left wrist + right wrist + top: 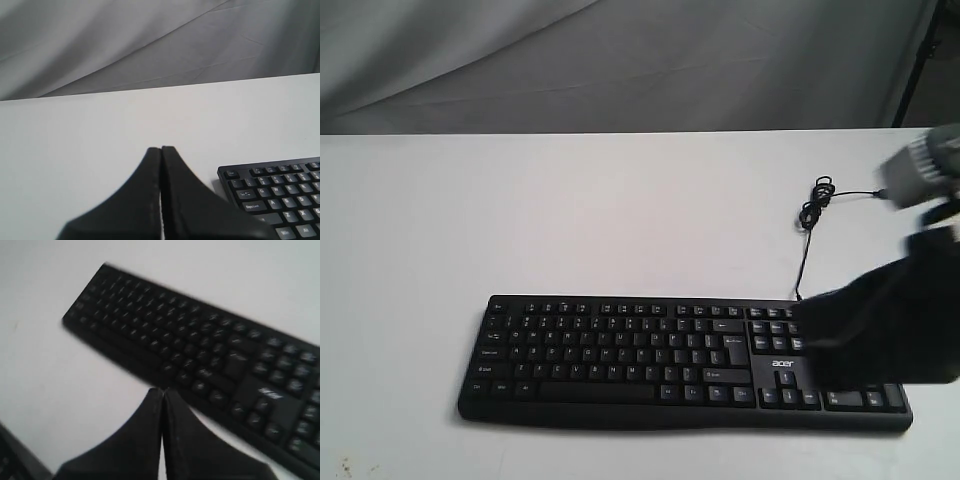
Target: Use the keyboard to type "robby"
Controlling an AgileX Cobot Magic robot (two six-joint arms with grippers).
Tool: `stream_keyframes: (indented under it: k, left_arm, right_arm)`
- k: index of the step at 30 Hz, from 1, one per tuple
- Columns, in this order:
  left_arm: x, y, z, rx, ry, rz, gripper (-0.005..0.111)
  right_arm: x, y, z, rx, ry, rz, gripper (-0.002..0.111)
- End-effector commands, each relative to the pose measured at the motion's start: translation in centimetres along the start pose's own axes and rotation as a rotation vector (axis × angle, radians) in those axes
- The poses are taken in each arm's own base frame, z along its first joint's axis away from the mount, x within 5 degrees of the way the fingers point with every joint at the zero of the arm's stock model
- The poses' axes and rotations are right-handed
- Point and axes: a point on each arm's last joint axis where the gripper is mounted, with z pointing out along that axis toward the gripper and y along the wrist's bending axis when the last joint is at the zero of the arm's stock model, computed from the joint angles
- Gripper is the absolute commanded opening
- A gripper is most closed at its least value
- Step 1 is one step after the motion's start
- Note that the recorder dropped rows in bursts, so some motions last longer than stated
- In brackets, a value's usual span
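The black keyboard (650,360) with white legends and an "acer" logo lies flat near the table's front edge. Its thin black cable (812,215) runs back to a small coil. My right gripper (805,320) is shut and empty, hovering over the keyboard's number pad end. In the right wrist view the shut tips (163,390) hang above the keyboard (200,350) near its front edge. My left gripper (161,148) is shut and empty, over bare table beside the keyboard's Esc corner (280,192); it is out of the exterior view.
The white table (570,210) runs back to a grey cloth backdrop (620,60). A dark object's corner (15,460) shows at the edge of the right wrist view.
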Motion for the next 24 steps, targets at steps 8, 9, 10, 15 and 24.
stream_keyframes:
  k: [8,9,10,15,24]
  left_arm:
    - [0.1,0.0,0.0,0.005,-0.007,0.003,0.000]
    - [0.1,0.0,0.0,0.005,-0.007,0.003,0.000]
    - [0.1,0.0,0.0,0.005,-0.007,0.003,0.000]
    - [0.1,0.0,0.0,0.005,-0.007,0.003,0.000]
    - [0.1,0.0,0.0,0.005,-0.007,0.003,0.000]
  right_arm:
    - [-8.3,6.1,10.1,-0.173,0.150,-0.299,0.000]
    - [-9.0,6.2,10.9,-0.171,0.142,-0.309,0.000]
    - [-9.3,6.2,11.4,-0.170,0.137,-0.326,0.000]
    - [-9.6,6.0,15.1,-0.169,0.095,-0.323,0.000]
    - [-7.6,6.0,21.5,-0.125,0.073,-0.390,0.000]
